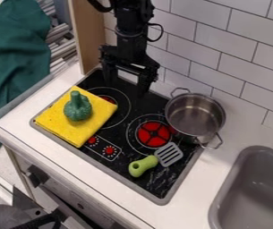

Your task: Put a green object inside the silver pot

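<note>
- my gripper (125,86) hung at the top middle of the view, over the back of the stove (116,162), between the cloth and the pot; fingers (143,85) wide apart, pointing down, nothing held
- green toy (77,108), dark and lumpy with a stubby top, sat on the yellow cloth (89,129); well apart from the pot
- pot (195,114), silver, stood upright at the back right of the stove; top open, bare metal visible inside; one loop handle at its back left, one at its front right
- spatula (142,166) lay near the stove's front right; light green grip to the left, grey slotted blade to the right, near the pot
- cloth was folded flat on the left of the stove, partly over the left burner ring
- red burner (154,133) was between cloth and pot; two red knobs (109,150) just right of the cloth's lower end
- grey sink (255,192) at lower right; white tiled wall (240,62) behind; dark green fabric (13,58) at upper left
</note>
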Controlling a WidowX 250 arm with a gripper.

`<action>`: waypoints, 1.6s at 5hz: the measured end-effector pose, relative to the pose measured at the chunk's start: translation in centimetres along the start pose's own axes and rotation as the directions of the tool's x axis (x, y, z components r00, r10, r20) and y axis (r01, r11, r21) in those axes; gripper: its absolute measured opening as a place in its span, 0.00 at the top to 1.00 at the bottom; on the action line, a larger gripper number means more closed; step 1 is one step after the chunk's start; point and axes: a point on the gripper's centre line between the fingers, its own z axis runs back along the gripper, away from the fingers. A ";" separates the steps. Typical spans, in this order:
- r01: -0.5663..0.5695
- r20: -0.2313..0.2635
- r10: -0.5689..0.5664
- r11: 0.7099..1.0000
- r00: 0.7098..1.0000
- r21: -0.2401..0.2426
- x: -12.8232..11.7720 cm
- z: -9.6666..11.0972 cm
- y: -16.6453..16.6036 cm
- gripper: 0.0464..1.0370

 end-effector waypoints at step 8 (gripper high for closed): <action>-0.115 0.069 0.115 0.993 0.991 0.000 -3.3 -0.1 10.1 0.04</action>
